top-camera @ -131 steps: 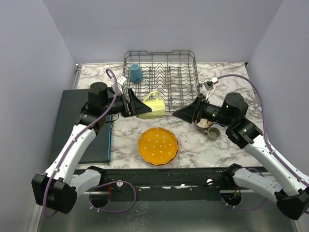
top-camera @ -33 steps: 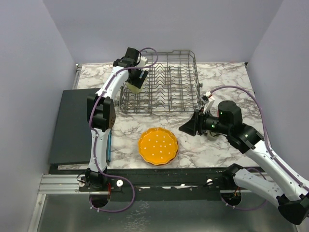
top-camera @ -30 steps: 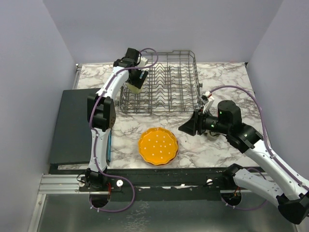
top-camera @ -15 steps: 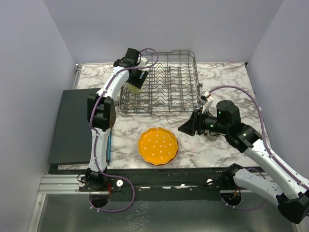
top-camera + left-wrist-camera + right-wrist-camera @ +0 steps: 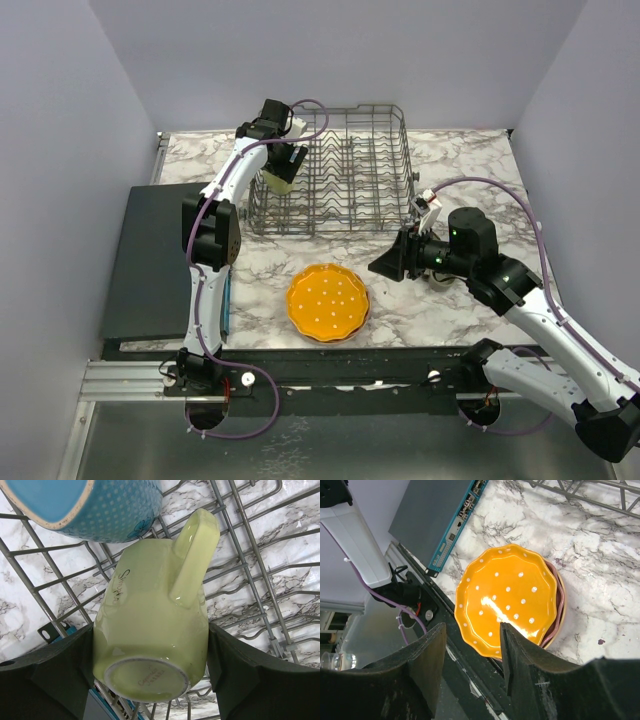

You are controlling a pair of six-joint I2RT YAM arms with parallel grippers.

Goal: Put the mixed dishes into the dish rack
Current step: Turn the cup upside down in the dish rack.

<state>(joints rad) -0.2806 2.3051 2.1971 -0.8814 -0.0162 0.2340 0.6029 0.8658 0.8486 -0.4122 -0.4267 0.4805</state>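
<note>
My left gripper (image 5: 287, 162) reaches over the back-left corner of the grey wire dish rack (image 5: 345, 170) and is shut on a yellow mug (image 5: 150, 625), base toward the camera, handle up. The mug hangs just above the rack wires (image 5: 240, 555), close beside a blue mug (image 5: 95, 505) lying in the rack. My right gripper (image 5: 385, 265) hovers open and empty over the table, right of an orange scalloped, white-dotted plate (image 5: 327, 302). That plate (image 5: 507, 597) tops a stack with a pink plate (image 5: 561, 602) under it. Bowls are hidden.
A dark flat electronic device covers the table's left side, its blue-edged side (image 5: 455, 530) facing the plates. The black base rail (image 5: 330, 365) runs just in front of the plate stack. Grey walls close in on both sides.
Since the oldest frame my left arm carried the yellow mug from the rack's front to its back-left corner. Over the last second my right gripper crept left toward the plates and opened slightly.
</note>
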